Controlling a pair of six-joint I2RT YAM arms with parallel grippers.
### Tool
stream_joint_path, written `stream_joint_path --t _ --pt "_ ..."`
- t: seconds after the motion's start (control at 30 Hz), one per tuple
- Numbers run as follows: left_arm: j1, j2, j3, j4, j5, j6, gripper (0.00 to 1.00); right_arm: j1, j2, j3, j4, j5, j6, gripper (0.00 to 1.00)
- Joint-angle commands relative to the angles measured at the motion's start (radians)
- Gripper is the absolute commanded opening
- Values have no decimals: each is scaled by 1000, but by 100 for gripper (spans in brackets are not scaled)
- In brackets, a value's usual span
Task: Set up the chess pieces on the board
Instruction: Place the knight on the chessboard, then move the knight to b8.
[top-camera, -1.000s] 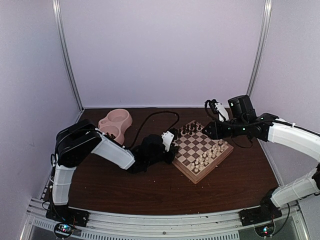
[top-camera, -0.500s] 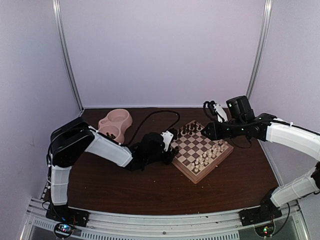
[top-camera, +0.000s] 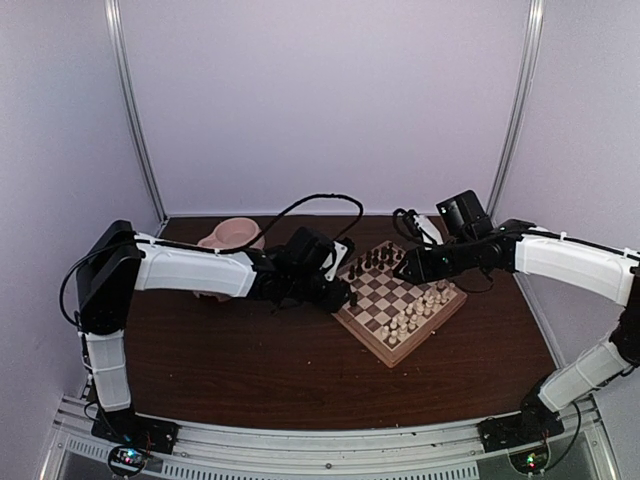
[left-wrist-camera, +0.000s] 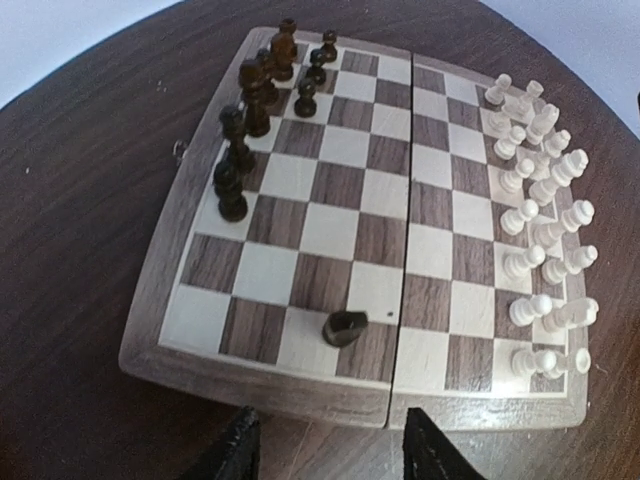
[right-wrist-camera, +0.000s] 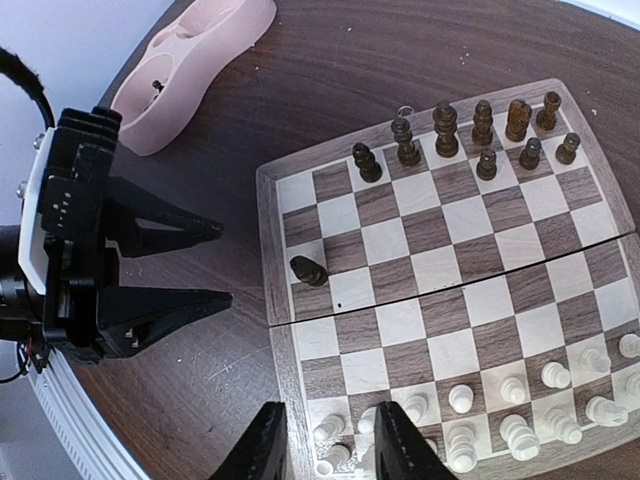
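While dark piece stands upright near board edge | left fingers wide, empty | right fingers parted, empty

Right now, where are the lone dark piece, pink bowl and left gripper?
lone dark piece (left-wrist-camera: 345, 327), left wrist view, its body.
pink bowl (right-wrist-camera: 222, 48), right wrist view, its side wall.
left gripper (right-wrist-camera: 224, 265), right wrist view, between its fingertips.

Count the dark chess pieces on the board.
10 dark brown wooden chess pieces: six along the back row of the checkered wooden chessboard, three in front of them at one end, one standing near the centre fold. Overlap may hide others.
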Motion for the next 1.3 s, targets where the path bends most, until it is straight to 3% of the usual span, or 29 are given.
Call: stream_joint_path --t 0.0,0.23,0.47,0.73,1.27 --pt "47 -85 -60 -59 84 -77 50 -2 48 66 -56 -31 -9 33" --pt "68 -72 14 -183 150 -78 50 -2 38 67 -39 1 -8 36" --pt "67 -36 58 -193 209 -35 49 -3 0 41 -29 55 -8 37" --pt "62 82 241 -325 208 15 48 -4 -78 -7 -11 135 -25 37" --pt "51 260 431 -388 211 26 43 -5 -170 -67 9 226 -52 38"
